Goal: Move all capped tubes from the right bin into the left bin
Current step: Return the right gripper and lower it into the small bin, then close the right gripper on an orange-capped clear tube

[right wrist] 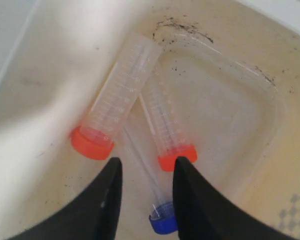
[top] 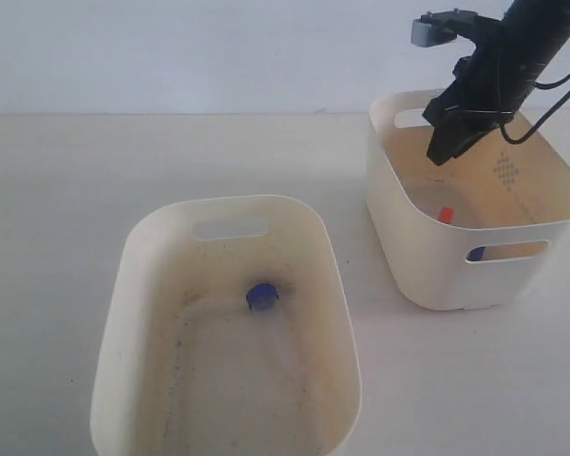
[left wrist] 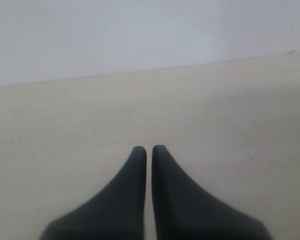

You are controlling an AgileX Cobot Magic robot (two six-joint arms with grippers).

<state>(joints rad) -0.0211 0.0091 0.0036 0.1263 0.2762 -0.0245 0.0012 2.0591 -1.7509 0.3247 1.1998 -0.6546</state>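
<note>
Cream-white tabletop [top: 57, 190] fills most of my feed, and both tubs stand on it, well apart. Nearest the exterior camera is the left bin [top: 142, 285], a cream plastic rounded-rectangular tub whose floor is dirty with dark specks and yellowish stains. Further back on the right is the right bin [top: 427, 256], a matching cream tub with oval handle cutouts and a dotted diamond mark [top: 505, 169] on its inner wall.

My right gripper [top: 445, 152], black and two-fingered, hangs over the right bin at about rim height. The right wrist view shows its jaws parted and holding nothing, tips clear of the tubes below. The left gripper [left wrist: 149, 150] is outside the exterior picture. Its own camera shows the fingers pressed nearly together with nothing between them, over bare table.

As for progress, one clear plastic tube with a blue screw cap [top: 261, 296] lies on the left bin's floor, so I count one of four delivered. Three are left on the right bin's floor, lying across one another. One orange-capped tube [right wrist: 117, 100] lies beside the wall, a second orange-capped tube [right wrist: 165, 120] next to it, and a blue-capped tube [right wrist: 162, 220] runs between my parted jaws.

I judge the job about a quarter done, with a descent onto one of those three as the step in hand.
</note>
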